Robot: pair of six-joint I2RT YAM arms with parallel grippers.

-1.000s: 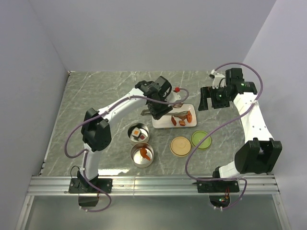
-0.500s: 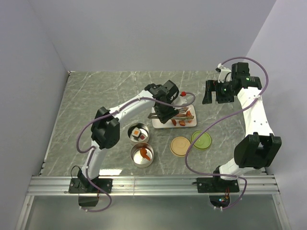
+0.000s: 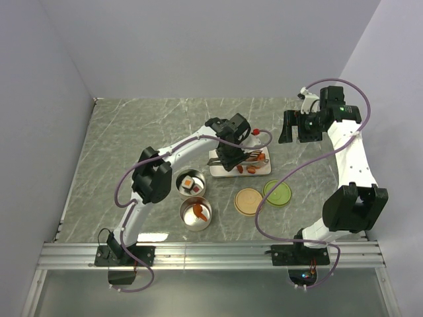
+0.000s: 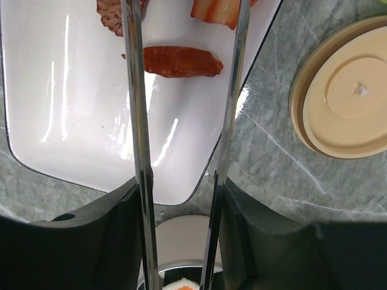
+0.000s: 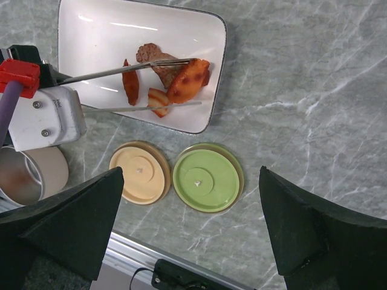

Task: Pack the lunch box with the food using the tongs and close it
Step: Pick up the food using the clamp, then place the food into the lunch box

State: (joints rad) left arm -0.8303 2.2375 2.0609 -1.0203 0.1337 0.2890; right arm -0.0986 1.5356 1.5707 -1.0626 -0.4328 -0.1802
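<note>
My left gripper (image 3: 231, 144) (image 4: 181, 202) is shut on the silver tongs (image 4: 136, 121) (image 5: 115, 73), whose two arms stand apart over the white plate (image 3: 218, 170) (image 4: 66, 109). A red-brown strip of food (image 4: 179, 61) lies on the plate between the arms, untouched. More food lies there: an orange chunk (image 5: 189, 78), a dark piece (image 5: 151, 54) and a small piece (image 5: 158, 98). The lunch box is two round steel tins: one (image 3: 192, 183) holds sushi blocks, the other (image 3: 196, 212) holds orange pieces. My right gripper (image 3: 301, 129) (image 5: 190, 181) hangs open and empty, high above the bare table right of the plate.
A tan lid (image 3: 249, 201) (image 5: 140, 172) and a green lid (image 3: 277, 192) (image 5: 207, 179) lie side by side on the marble table, just in front of the plate. Grey walls close in the left, back and right sides.
My left arm has swung right and brought the tongs' tips over the food on the plate. The right gripper rose a little toward the back, then stayed still.
</note>
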